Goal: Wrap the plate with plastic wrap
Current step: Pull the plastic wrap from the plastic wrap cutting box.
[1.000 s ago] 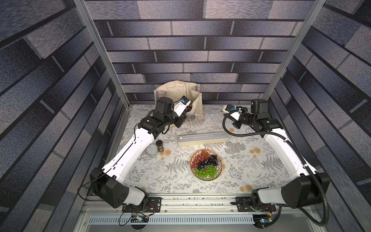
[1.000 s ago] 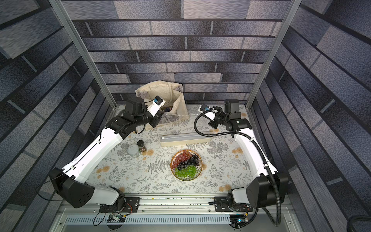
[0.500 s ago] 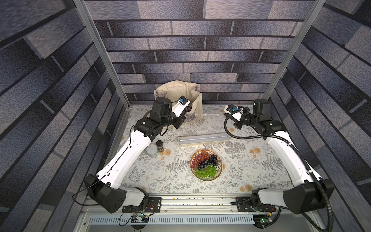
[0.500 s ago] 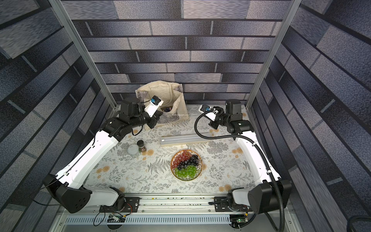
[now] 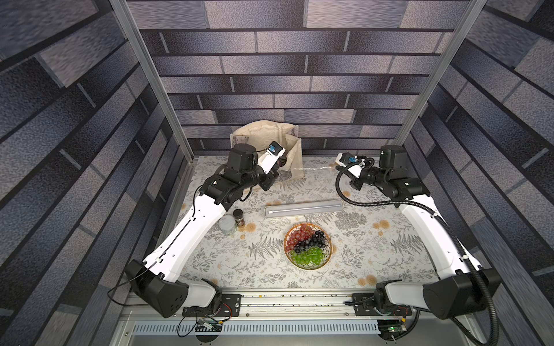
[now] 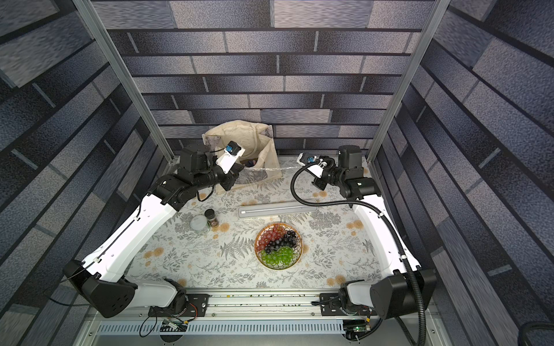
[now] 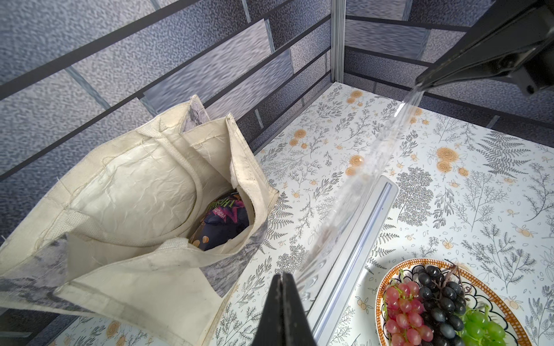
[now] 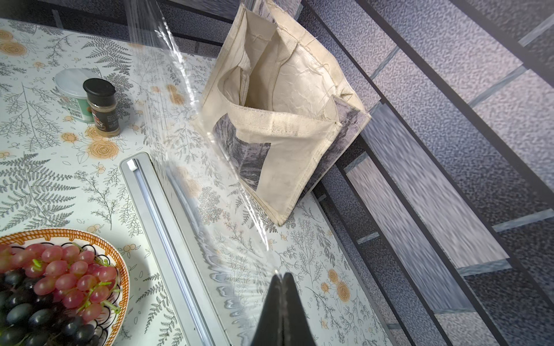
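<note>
The plate (image 5: 308, 246) of red, dark and green grapes sits at mid-table, also in the other top view (image 6: 278, 246). Behind it lies the long grey dispenser box (image 5: 304, 208). Plastic wrap (image 7: 359, 179) rises from the box as a clear sheet, its upper edge (image 5: 314, 169) stretched between both grippers. My left gripper (image 7: 282, 274) is shut on one corner of the film, in front of the tote bag. My right gripper (image 8: 280, 274) is shut on the other corner, and it shows in the left wrist view (image 7: 419, 84). Both hang above the table's back half.
A cream tote bag (image 5: 269, 137) with a dark packet inside stands at the back, close to the left gripper. A brown spice jar (image 5: 239, 217) and a round tin (image 5: 227, 224) stand left of the box. Metal frame posts and walls close in the back corners.
Both grips on the film are unchanged. The left arm's lower links have swung slightly outward and the right gripper has drifted a little to the right.
</note>
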Robot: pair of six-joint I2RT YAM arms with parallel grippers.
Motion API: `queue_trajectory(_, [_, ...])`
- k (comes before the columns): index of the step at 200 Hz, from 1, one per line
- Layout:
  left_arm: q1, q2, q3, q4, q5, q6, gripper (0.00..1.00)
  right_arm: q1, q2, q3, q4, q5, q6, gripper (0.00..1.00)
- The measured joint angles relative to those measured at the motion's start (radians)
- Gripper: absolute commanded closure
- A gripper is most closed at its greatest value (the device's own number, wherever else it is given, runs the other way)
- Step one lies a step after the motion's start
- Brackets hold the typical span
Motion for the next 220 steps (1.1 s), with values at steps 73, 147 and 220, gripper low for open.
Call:
queue_trajectory(73, [-0.004, 0.000, 0.057, -0.010, 0.000, 0.000, 1.00, 0.000, 0.000, 0.047, -0.019, -0.001, 0.016, 1.00])
queue_trajectory(147, [-0.018, 0.000, 0.058, -0.018, -0.003, 0.000, 1.00, 0.000, -0.010, 0.049, -0.026, 0.000, 0.022, 1.00])
queue_trajectory(220, [-0.014, 0.062, 0.088, -0.021, -0.029, 0.000, 1.00, 0.000, 0.025, 0.049, -0.011, 0.022, 0.022, 1.00])
